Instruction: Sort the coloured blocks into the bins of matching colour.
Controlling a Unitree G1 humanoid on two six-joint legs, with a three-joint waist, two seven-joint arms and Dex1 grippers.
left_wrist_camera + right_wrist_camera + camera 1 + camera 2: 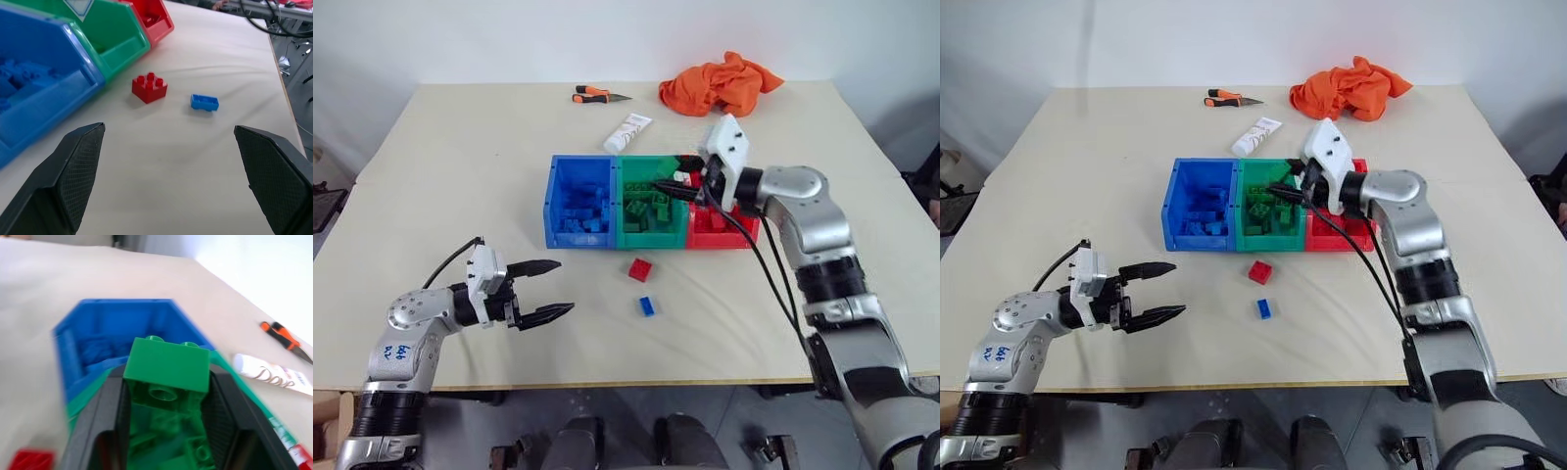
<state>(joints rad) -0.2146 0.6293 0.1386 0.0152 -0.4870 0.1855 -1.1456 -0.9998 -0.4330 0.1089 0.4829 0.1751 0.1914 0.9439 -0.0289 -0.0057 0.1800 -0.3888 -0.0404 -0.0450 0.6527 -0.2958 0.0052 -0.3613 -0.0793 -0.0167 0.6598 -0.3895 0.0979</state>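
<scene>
The right pincer (pixel 168 431) clamps a green studded plastic brick (pixel 166 364) above the green rectangular plastic bin (pixel 628 235); the left pincer (pixel 551 289) gapes wide, empty.

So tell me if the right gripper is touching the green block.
Touching. The right wrist view shows the green block wedged between the right gripper's two black fingers, pressed against both sides, above the green bin.

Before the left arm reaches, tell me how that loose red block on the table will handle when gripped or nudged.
The red block looks like rigid moulded plastic, so probably stiff and light. It sits flat on a squarish base, so a nudge should slide it rather than roll or tip it. Its smooth sides may slip somewhat between the end effector's fingers.
</scene>
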